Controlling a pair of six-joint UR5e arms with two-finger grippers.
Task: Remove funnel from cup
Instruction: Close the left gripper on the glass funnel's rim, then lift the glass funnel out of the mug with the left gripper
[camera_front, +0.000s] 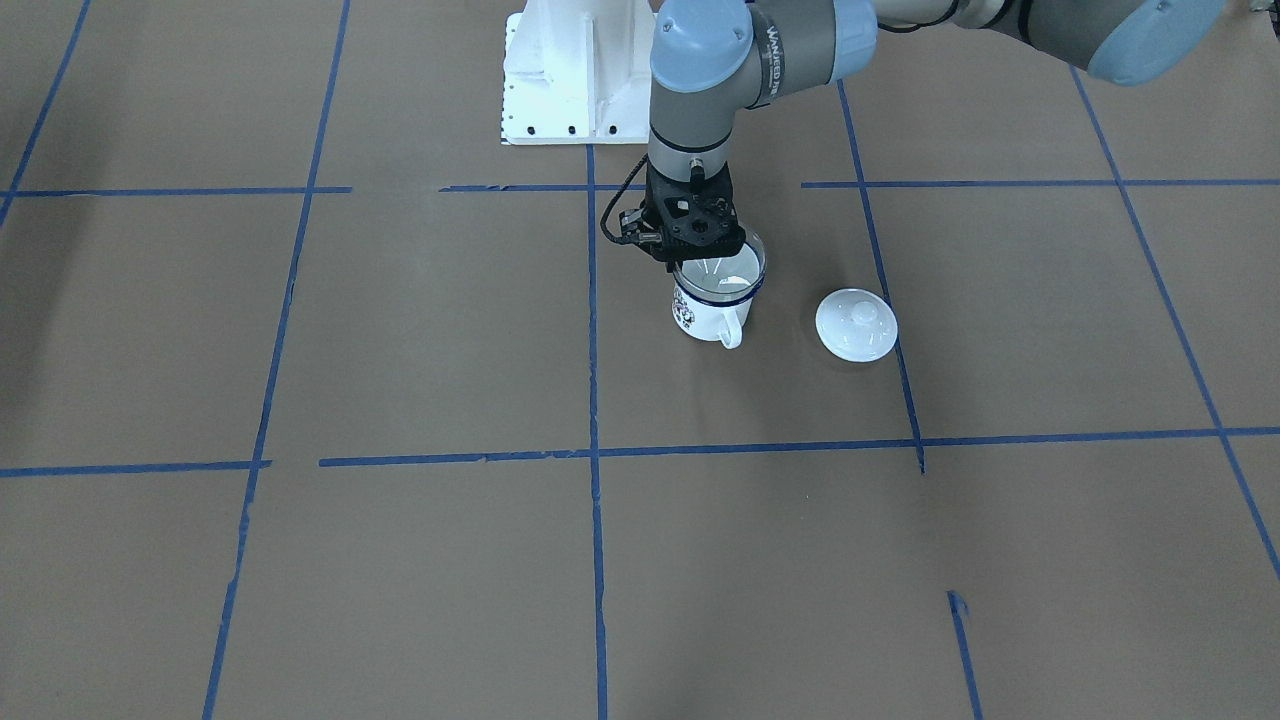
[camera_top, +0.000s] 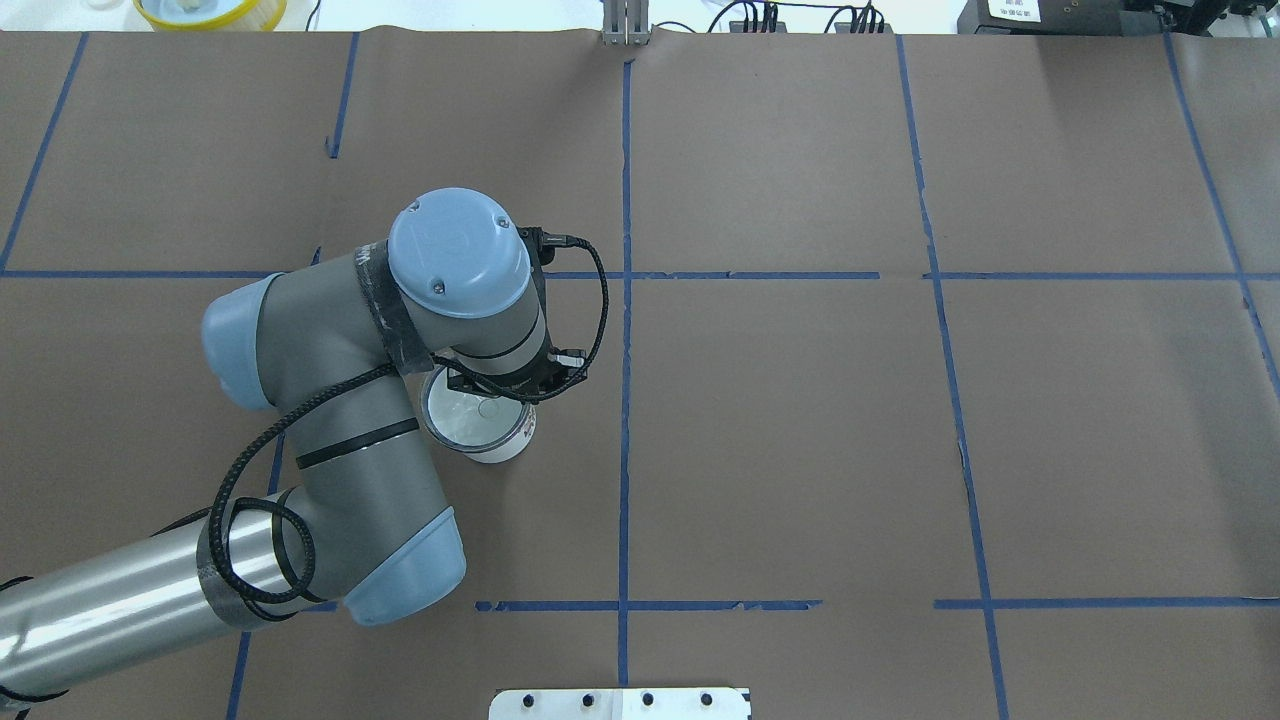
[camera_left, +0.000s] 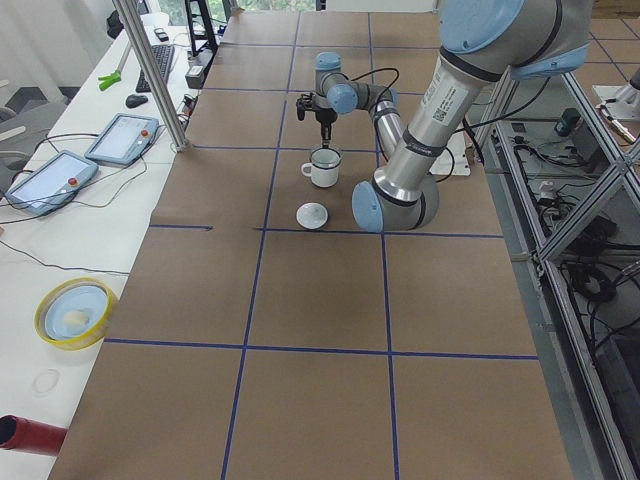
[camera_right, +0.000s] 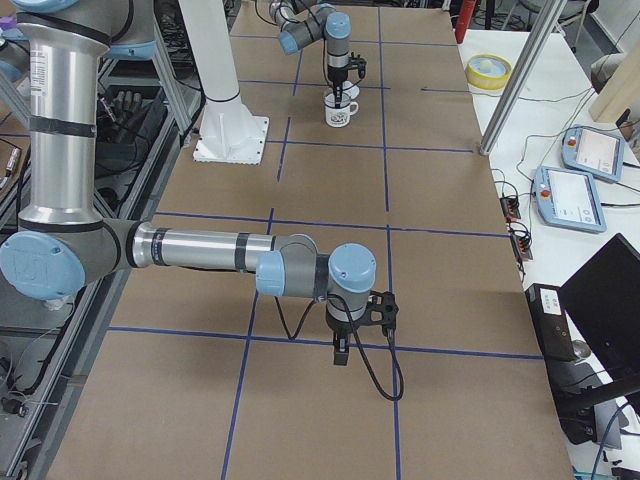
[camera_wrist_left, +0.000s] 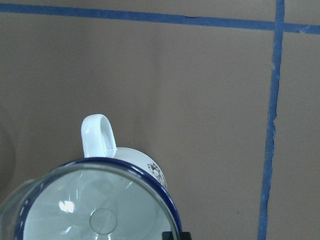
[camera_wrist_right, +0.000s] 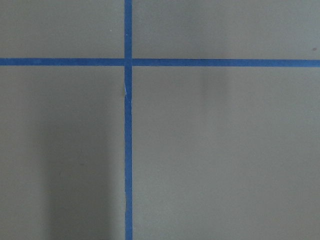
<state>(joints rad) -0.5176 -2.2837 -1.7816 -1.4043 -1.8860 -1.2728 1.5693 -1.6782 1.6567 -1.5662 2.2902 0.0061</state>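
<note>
The white cup (camera_front: 705, 318) with a dark blue rim stands upright on the brown table, its handle toward the front-facing camera. The clear funnel (camera_front: 722, 275) sits in its mouth. My left gripper (camera_front: 700, 260) hangs straight down at the cup's left rim as seen in the front view. In the left wrist view the cup (camera_wrist_left: 140, 160) and funnel (camera_wrist_left: 100, 210) fill the lower left, and a single dark fingertip (camera_wrist_left: 172, 235) sits at the funnel's rim, so the gripper looks shut on that rim. My right gripper (camera_right: 341, 358) hangs over bare table far from the cup; I cannot tell if it is open or shut.
A white domed lid (camera_front: 855, 323) with a knob lies on the table beside the cup, under a hand's width away. The white robot base plate (camera_front: 570, 80) stands behind the cup. A yellow bowl (camera_top: 210, 10) sits off the table's far corner.
</note>
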